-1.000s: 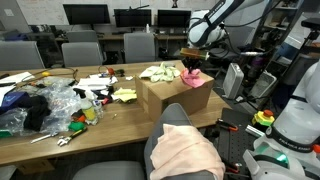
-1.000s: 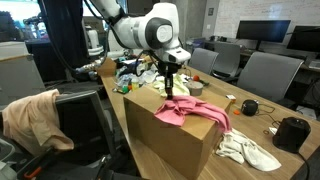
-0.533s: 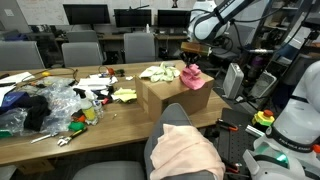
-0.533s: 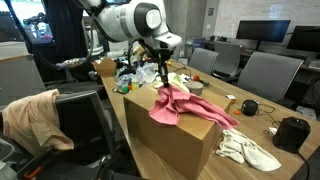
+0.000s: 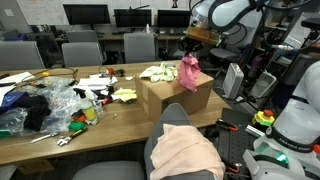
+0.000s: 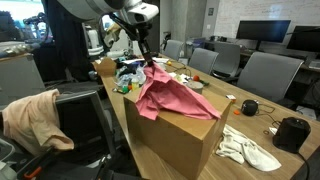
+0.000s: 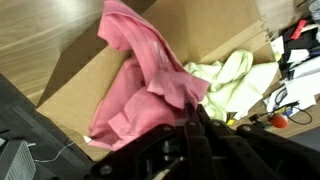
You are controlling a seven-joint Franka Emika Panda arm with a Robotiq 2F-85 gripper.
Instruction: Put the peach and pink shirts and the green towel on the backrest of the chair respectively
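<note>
Pale peach-salmon cloth shirt (image 5: 187, 152): draped on grey fabric chair backrest (image 5: 168, 113); done. Rose-pink cloth shirt (image 5: 188, 70): pinched in closed gripper (image 5: 190, 52), lifted above brown cardboard box (image 5: 175, 97). Pale green towel (image 5: 157, 72): on box, 9 o'clock of pink shirt; pending.

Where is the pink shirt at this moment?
In both exterior views the pink shirt hangs from the shut tool over the cardboard box, its lower part lying on the box top; the green towel lies beside it on the box.
</note>
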